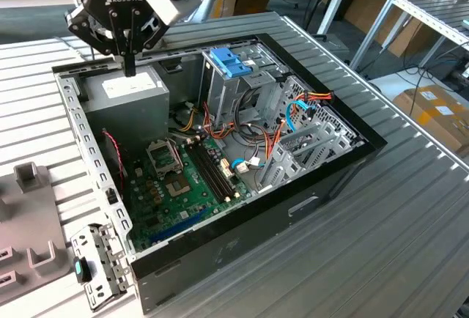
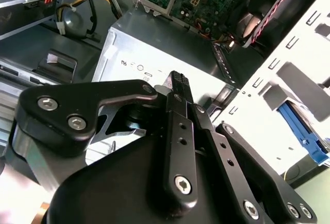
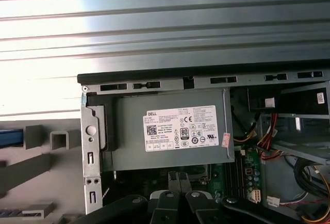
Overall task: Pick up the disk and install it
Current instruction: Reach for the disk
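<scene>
Exterior view first: my claw (image 1: 130,67) hung at about eleven o'clock of the picture, its tip over the grey power supply (image 1: 128,94) in the ten-o'clock corner of the computer case (image 1: 242,248). I could not tell whether it touched the supply. The case lay on its side on the slatted table (image 1: 410,245) with its cover off, I judge so that the bays could be reached from above. A blue clip (image 1: 229,61) sat on the tall bay near twelve o'clock; that was not my disk. At eight o'clock, outside the case, stood a grey fixture (image 1: 33,256). Second wrist view: my claw (image 2: 178,79) was closed on itself with nothing between the pads, so the pick was not yet made. Beyond the pale perforated chassis wall (image 2: 268,115) lay a bright blue rail, which I took for the edge of the disk (image 2: 303,130), well apart from my claw. First wrist view: the closed claw (image 3: 178,180) pointed at the power supply's white label (image 3: 180,128), while a blue strip, likely the disk (image 3: 10,137) again, rested in the fixture's slot outside the case, presumably parked there for an easy grasp.
</scene>
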{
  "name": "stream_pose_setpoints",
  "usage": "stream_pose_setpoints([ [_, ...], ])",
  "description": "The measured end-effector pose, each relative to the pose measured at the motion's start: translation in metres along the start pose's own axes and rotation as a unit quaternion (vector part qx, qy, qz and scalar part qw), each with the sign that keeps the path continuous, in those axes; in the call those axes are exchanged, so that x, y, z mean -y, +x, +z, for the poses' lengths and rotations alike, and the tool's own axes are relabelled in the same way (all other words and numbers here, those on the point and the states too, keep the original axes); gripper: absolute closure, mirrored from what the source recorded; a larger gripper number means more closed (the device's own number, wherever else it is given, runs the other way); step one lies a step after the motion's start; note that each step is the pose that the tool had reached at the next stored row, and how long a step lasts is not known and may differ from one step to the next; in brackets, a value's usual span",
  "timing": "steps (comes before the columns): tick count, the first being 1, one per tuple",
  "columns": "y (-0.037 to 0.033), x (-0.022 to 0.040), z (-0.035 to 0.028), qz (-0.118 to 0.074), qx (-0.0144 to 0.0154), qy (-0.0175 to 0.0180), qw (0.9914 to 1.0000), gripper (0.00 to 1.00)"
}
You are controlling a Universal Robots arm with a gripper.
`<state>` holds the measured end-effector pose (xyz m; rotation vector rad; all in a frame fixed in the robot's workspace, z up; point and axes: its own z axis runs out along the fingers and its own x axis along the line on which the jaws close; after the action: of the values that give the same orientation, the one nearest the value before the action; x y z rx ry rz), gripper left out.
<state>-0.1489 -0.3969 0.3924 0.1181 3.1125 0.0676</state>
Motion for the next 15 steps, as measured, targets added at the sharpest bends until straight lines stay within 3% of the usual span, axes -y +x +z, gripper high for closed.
stream_pose_setpoints([
  [8,0.0117,-0.0003,0.0,0.0,0.0,0.0,1.0,0.89],
  [15,0.0125,-0.0003,0.0,0.0,0.0,0.0,1.0,0.89],
])
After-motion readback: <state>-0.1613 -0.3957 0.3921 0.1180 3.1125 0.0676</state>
